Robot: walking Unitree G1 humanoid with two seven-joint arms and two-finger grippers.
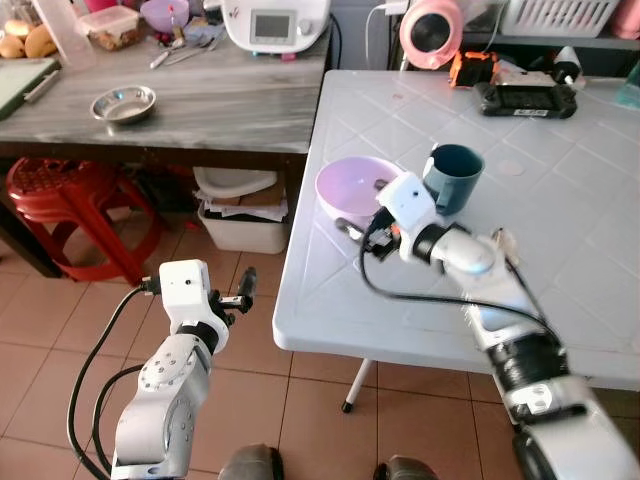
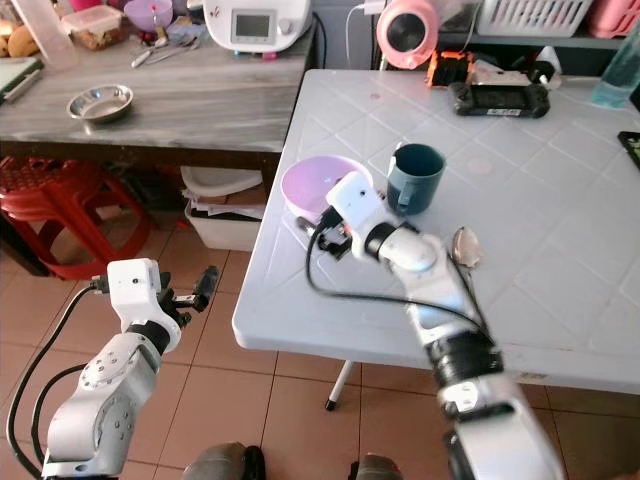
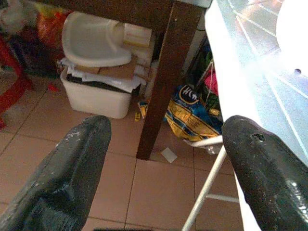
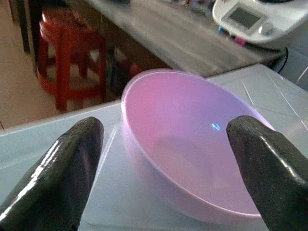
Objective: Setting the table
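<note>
Reaching over the white table [image 1: 560, 250], my right gripper [image 4: 163, 159] hangs just short of the pink bowl [image 1: 355, 188], fingers spread wide and holding nothing. In the right wrist view the two black fingers [image 4: 57, 178] stand either side of the bowl's near rim, not touching it; the bowl sits upright near the table's left edge. A small bluish mark shows on the bowl's inner wall, too faint to read.

Just beside the bowl, to its right, stands a dark teal mug [image 1: 453, 178], upright. A spoon [image 2: 464, 246] lies on the table beside my right forearm.

My left gripper [image 1: 243, 288] is held at about table height over the tiled floor [image 1: 60, 330], off the table's left edge, also spread wide and empty. Past its fingers [image 3: 67, 178], the left wrist view shows a white bin [image 3: 96, 94] with cardboard and a white basin on top, and a yellow and blue bag [image 3: 190, 118] under the table; its lettering is too blurred to read.

To the left is a grey wooden counter [image 1: 220, 100] with a steel bowl [image 1: 124, 103] on it and a white appliance [image 1: 275, 22] with a small screen at the back. A red stool [image 1: 70, 200] stands under the counter. At the table's far end sit a pink round appliance [image 1: 432, 30] and a black handheld device [image 1: 526, 98]; no writing on them is legible.
</note>
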